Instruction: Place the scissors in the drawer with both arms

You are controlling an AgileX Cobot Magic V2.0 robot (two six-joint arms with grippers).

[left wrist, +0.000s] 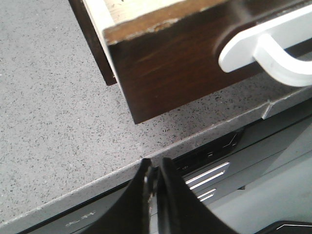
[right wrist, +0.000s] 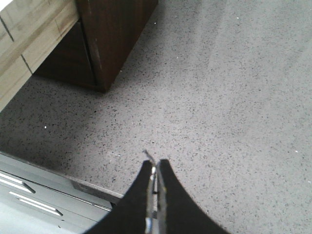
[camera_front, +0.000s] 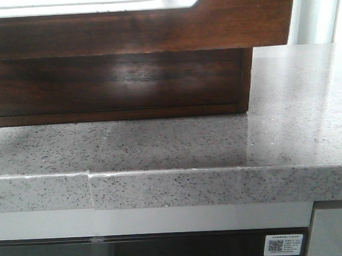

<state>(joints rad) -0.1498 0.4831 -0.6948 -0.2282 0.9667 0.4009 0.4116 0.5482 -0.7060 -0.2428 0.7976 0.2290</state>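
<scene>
Drawer [camera_front: 155,32] pulled out over countertop [camera_front: 217,143], both tools closed empty

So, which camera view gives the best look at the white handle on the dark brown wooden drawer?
The left wrist view. There the curved white handle stands clear against the dark reddish-brown wooden drawer front. The front view shows only the drawer front with part of the white handle at the picture's top edge. The right wrist view shows just a dark wooden corner, no handle.
</scene>
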